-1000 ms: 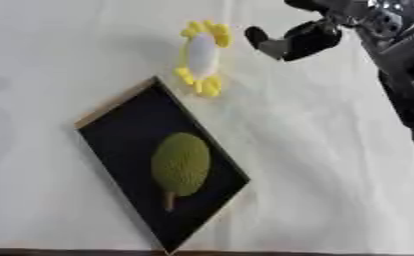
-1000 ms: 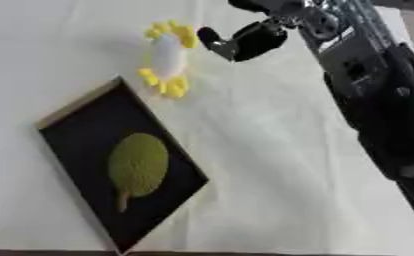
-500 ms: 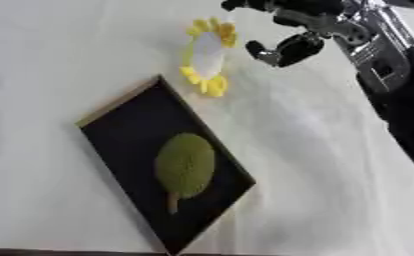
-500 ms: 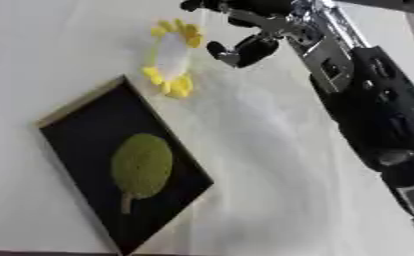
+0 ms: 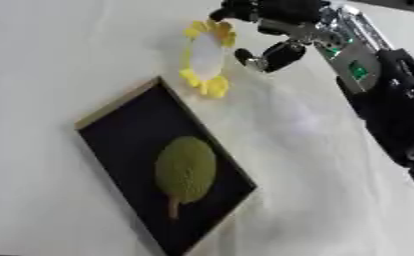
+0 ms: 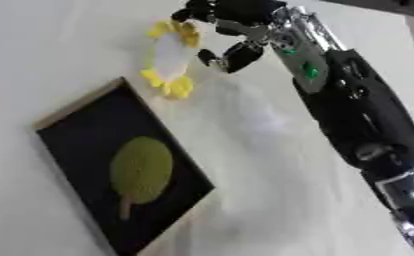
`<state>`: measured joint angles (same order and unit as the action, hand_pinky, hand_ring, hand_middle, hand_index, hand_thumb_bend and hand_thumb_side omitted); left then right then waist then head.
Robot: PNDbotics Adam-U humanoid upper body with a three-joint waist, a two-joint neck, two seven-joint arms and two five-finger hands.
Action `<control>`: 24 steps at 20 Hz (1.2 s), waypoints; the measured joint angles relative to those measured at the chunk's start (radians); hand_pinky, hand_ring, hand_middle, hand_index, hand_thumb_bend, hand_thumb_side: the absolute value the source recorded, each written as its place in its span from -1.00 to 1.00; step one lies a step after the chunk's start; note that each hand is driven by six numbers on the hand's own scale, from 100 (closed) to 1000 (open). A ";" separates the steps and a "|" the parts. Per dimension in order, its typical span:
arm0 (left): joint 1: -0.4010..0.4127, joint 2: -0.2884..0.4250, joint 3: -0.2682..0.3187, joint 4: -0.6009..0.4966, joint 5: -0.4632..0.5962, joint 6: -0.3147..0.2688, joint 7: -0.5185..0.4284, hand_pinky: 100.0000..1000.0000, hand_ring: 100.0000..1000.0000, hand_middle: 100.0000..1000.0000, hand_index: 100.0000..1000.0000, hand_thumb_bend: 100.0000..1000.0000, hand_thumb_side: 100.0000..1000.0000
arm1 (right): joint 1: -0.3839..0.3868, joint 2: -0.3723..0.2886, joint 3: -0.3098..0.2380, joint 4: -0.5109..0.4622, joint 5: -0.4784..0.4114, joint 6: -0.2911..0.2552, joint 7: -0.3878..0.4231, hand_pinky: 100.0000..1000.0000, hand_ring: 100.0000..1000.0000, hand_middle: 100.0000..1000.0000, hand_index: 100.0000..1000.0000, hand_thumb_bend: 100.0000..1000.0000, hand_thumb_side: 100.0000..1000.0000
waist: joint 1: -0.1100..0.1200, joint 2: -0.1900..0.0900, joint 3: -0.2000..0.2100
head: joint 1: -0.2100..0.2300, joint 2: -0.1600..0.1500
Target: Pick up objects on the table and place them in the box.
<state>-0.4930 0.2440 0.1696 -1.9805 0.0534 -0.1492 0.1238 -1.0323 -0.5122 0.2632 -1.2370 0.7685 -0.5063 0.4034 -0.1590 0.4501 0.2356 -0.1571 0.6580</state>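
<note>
1. Fingers of my right hand (image 5: 267,27) reach in from the upper right and spread around the far end of the yellow-and-white flower toy (image 5: 205,57). The upper fingers curl over its top petals, and the thumb (image 5: 276,56) hangs just beside its right edge. I cannot tell whether any fingertip is actually touching the toy; nothing is closed on it.
2. The flower toy lies flat on the white tablecloth (image 5: 315,150). It has a white oval middle ringed with yellow petals, and its long axis runs away from me.
3. Its nearest petals sit just beside the far corner of the black box (image 5: 123,150), close to touching the rim but outside the box.
4. The box is a shallow rectangular tray with a pale wooden-looking edge. It lies askew, one corner pointing toward the toy and the opposite corner near the bottom of the view.
5. Inside the box rests a green leaf-shaped object (image 5: 186,170) with a thin stem pointing toward me. It lies a little toward the near half of the tray.
6. My right forearm (image 6: 350,115), black with a green patch near the wrist, runs down the right side of the view.
7. My left hand shows in neither view.
</note>
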 measured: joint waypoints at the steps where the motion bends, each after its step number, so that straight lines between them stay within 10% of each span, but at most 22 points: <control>1: 0.000 0.000 0.000 0.000 0.001 0.000 -0.001 0.52 0.31 0.07 0.52 -1.00 0.29 | -0.002 0.000 0.000 -0.001 0.004 -0.005 -0.009 0.91 1.00 0.74 0.96 -0.94 -1.00 | -0.002 0.000 0.001 | -0.002 0.000; 13: -0.006 -0.001 -0.006 0.000 0.009 0.001 -0.010 0.53 0.31 0.06 0.52 -1.00 0.30 | -0.016 0.003 0.024 -0.022 0.065 -0.080 -0.074 0.93 1.00 0.78 0.96 -0.81 -1.00 | -0.013 0.007 0.019 | -0.005 -0.004; 19: -0.011 -0.001 -0.006 0.000 0.013 0.002 -0.012 0.52 0.31 0.06 0.52 -1.00 0.29 | -0.016 0.003 0.044 -0.020 0.067 -0.163 -0.019 0.96 1.00 0.83 0.98 -0.32 -1.00 | -0.021 0.012 0.027 | -0.005 -0.004; 24: -0.019 -0.001 -0.007 0.000 0.013 0.001 -0.012 0.52 0.30 0.06 0.51 -1.00 0.29 | -0.021 0.005 0.046 -0.001 0.075 -0.209 0.042 0.96 1.00 0.87 0.98 -0.23 -0.59 | -0.030 0.012 0.038 | -0.005 -0.007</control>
<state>-0.5119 0.2427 0.1630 -1.9805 0.0668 -0.1478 0.1115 -1.0530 -0.5069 0.3094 -1.2383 0.8439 -0.7151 0.4455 -0.1888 0.4625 0.2739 -0.1619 0.6509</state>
